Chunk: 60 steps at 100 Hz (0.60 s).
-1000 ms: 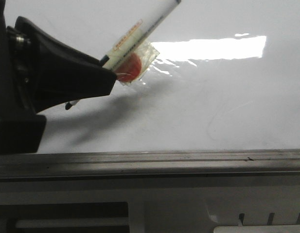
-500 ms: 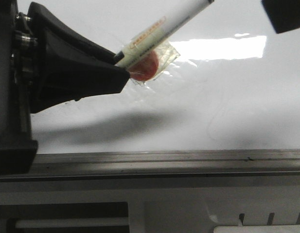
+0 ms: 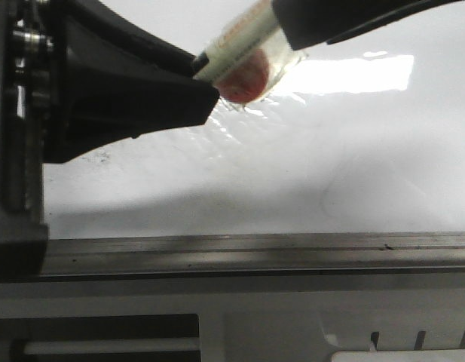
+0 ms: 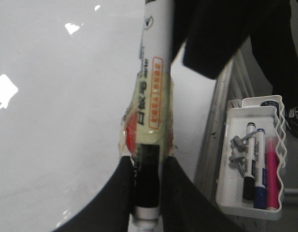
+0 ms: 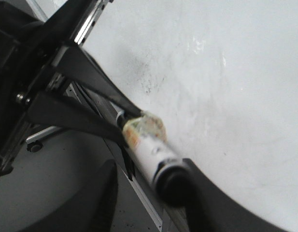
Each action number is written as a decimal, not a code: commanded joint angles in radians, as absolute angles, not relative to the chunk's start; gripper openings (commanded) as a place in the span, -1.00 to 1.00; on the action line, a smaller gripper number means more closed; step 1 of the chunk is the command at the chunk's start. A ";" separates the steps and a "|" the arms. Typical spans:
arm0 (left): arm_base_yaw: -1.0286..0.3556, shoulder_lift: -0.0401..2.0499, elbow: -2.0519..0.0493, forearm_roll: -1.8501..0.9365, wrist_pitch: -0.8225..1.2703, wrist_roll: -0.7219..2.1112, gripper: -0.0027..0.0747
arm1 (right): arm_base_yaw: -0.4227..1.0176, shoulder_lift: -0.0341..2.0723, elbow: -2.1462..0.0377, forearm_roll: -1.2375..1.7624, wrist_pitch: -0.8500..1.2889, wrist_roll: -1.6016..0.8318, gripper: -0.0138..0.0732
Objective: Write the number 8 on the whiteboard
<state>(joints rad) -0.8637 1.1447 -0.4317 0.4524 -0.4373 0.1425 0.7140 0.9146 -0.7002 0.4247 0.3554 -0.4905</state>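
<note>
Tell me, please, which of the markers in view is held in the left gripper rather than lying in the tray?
The white marker with the tape-wrapped barrel; the left gripper clamps it, while the other markers lie in the white tray.

Marker [image 3: 243, 38] between both hands, above whiteboard [image 3: 292, 173].

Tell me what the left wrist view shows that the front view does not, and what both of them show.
Only the left wrist view shows a white tray beside the whiteboard, holding spare markers. Only the front view shows the grey metal rim along the board's near edge. Both show the left gripper shut on the marker, which has clear tape and a red patch, and the right gripper at the marker's far end. No number 8 appears in either.
</note>
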 commanded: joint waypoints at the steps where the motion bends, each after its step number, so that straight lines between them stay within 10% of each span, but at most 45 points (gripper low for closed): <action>1: -0.869 1.130 -0.449 0.458 -0.519 0.138 -0.98 | 0.715 0.924 -0.742 0.459 0.269 -0.500 -0.06; 22: -0.869 1.130 -0.449 0.497 -0.521 0.138 -0.98 | 0.715 0.960 -0.746 0.488 0.274 -0.500 -0.08; 44: -0.869 1.130 -0.449 0.487 -0.517 0.138 -0.97 | 0.715 0.960 -0.746 0.498 0.298 -0.500 -0.82; 60: -0.869 1.130 -0.449 0.487 -0.517 0.138 -0.41 | 0.715 0.960 -0.746 0.499 0.310 -0.500 -0.84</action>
<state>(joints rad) -0.8637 1.1471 -0.4268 0.5176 -0.4345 0.1558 0.7238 0.9667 -0.7143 0.5163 0.3769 -0.4923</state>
